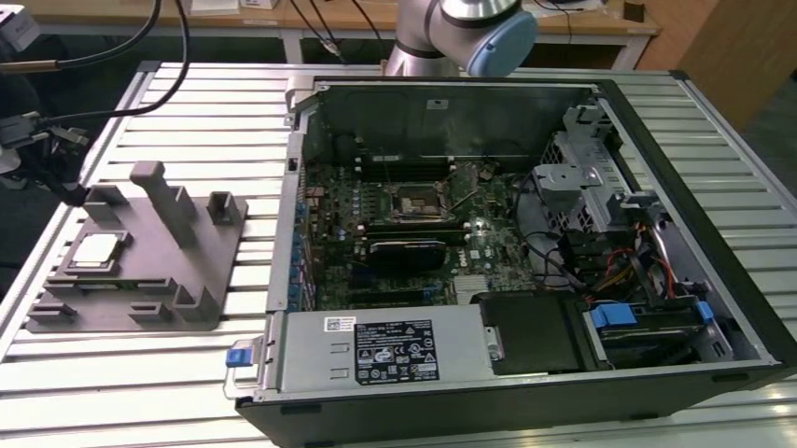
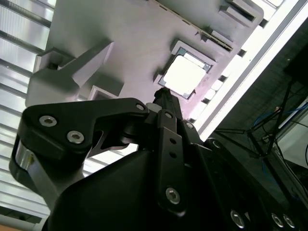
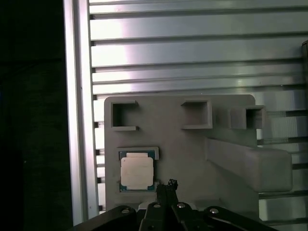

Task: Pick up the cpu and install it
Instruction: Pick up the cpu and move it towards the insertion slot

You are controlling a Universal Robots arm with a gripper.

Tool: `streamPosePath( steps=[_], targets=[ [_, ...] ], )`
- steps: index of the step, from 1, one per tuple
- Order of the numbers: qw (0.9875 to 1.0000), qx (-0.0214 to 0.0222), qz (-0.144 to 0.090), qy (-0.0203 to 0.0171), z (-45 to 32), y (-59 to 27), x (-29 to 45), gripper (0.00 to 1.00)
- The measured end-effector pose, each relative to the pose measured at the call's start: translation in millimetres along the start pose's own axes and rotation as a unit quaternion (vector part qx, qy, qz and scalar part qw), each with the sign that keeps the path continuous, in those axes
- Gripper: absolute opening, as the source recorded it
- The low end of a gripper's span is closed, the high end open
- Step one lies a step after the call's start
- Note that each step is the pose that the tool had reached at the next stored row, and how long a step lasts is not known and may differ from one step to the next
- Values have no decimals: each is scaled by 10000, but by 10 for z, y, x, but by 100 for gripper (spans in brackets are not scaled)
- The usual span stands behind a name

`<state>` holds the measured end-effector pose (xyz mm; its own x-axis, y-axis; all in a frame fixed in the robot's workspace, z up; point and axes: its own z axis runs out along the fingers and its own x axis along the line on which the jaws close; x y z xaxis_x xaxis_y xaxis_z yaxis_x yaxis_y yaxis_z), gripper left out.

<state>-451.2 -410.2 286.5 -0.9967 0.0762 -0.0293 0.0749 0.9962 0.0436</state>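
Zero steps done: pick and install both remain.
We note the gripper [image 3: 167,186] drawn narrow and empty over the grey tray [image 3: 192,154]; the cpu [image 3: 136,173] lies just beside its tip, seated in a tray recess.

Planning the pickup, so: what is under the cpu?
The cpu rests in a shallow framed pocket of the grey tray. The pocket's floor is covered by the chip.

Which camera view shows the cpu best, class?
The first wrist view: the cpu faces the camera squarely, whole, seated in a recess of the grey tray. The second wrist view shows it slanted and glare-bright. The exterior view shows it far off, on the tray at the exterior view's left.
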Motion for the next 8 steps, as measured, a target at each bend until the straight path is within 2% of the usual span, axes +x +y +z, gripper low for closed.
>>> streamPosePath(
  steps=[8],
  targets=[
    [10000,0,-1,-1,109,-20,81,11]
  ],
)
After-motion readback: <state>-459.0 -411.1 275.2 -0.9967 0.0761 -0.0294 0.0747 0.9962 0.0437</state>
